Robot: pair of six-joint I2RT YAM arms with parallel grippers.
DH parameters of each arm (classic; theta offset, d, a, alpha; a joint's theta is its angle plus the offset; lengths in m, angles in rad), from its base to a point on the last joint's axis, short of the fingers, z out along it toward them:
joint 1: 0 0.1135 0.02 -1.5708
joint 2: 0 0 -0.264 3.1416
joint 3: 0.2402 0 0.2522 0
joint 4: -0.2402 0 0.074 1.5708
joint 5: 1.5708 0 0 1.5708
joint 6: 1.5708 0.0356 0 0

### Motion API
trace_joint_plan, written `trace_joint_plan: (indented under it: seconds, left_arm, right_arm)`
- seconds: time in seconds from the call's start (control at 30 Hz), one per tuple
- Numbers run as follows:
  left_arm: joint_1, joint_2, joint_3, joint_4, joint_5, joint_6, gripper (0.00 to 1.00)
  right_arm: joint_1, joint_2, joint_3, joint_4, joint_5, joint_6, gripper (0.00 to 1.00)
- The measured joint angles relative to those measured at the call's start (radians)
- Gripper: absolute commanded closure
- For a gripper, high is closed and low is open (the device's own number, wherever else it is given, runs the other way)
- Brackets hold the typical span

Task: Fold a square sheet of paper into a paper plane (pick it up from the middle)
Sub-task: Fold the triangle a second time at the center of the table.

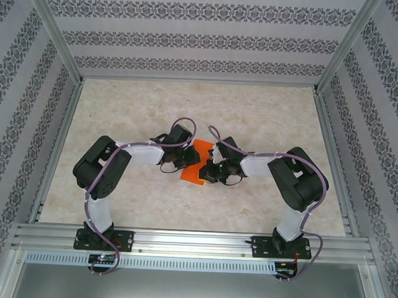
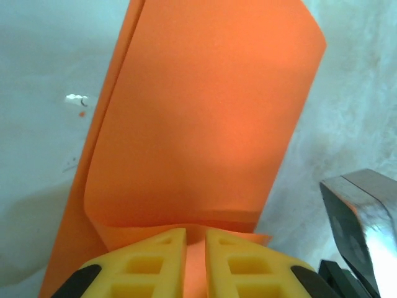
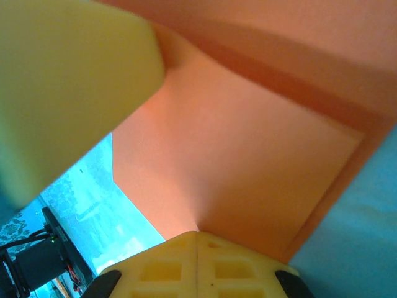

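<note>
The square sheet of paper is bright orange and folded over into layers, lying at the table's middle between my two grippers. A finished paper plane is out of view. My left gripper meets the sheet from the left. In the left wrist view its yellow fingertips stand a narrow gap apart, with the paper's lower fold lying in that gap. My right gripper comes from the right. Its fingertips are pressed together on the sheet's edge, where a small crease starts.
The beige marbled table is boxed in by patterned walls and aluminium rails. A blurred yellow finger of the left gripper crowds the right wrist view. Dark parts of the right arm sit close beside the left gripper.
</note>
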Motion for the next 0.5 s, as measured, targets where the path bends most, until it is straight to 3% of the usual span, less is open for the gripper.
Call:
trace_joint_plan:
  seconds: [0.2,0.5]
  left_arm:
    - [-0.014,-0.066,-0.015,0.002,0.022,-0.005,0.90]
    - [-0.044,-0.001,-0.026,0.024,0.020,-0.039,0.93]
  right_arm:
    - [0.000,0.000,-0.002,0.005,0.000,0.006,0.95]
    - [0.000,0.000,-0.006,0.014,-0.003,0.006,0.95]
